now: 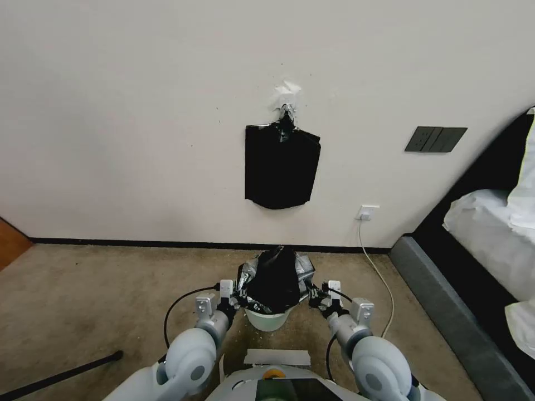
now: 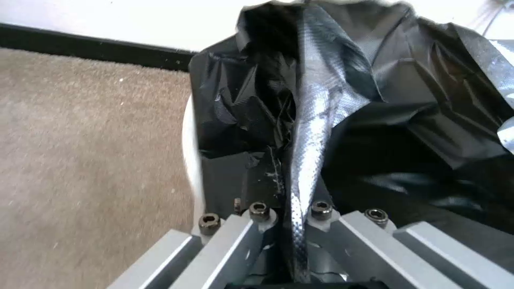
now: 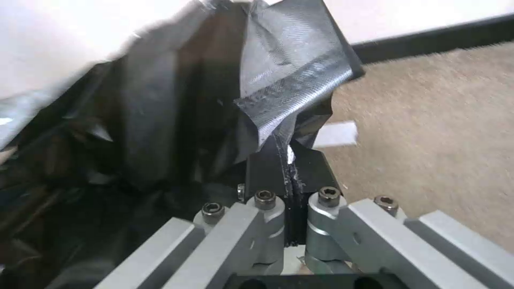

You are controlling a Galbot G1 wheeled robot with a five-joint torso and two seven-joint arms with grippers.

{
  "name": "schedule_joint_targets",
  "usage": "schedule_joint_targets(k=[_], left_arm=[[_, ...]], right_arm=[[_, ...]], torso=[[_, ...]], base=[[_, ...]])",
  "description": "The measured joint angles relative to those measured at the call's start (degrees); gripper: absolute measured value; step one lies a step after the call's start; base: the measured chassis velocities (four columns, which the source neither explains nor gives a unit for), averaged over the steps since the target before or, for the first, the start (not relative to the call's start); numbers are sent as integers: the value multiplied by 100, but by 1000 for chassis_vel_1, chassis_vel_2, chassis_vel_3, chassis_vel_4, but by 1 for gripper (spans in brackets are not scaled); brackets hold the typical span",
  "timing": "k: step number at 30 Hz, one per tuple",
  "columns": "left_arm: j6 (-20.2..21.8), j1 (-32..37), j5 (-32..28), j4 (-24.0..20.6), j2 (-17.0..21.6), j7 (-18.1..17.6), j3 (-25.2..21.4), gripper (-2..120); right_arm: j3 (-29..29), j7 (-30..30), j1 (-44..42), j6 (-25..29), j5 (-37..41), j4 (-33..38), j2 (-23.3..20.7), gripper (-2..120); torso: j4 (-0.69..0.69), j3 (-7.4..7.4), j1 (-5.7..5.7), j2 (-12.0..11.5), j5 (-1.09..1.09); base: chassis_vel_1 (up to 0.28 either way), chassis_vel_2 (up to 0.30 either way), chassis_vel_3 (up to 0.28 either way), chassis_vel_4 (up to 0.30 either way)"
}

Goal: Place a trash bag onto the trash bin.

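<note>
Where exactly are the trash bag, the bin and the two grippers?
trash bag (image 1: pixel 273 281): head view, on its crumpled black middle.
trash bin (image 1: pixel 267 321): head view, on its white side below the bag.
left gripper (image 1: pixel 234 303): head view, at the bag's edge.
right gripper (image 1: pixel 314 299): head view, at the bag's opposite edge.

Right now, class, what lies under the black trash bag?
Under the trash bag, held between the left claw and right claw, sits the trash bin; its lower wall shows, while the bag covers its rim and inside.
</note>
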Motion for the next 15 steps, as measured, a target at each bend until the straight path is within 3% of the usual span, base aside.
schedule_joint_targets(k=[15], left_arm=[[10,921,347,-178,-153,-47,-339,0]], right_arm=[[-228,527,46,-486,53,-313,214,0]], torso=[[0,0,0,0,0]], base=[[0,0,0,0]])
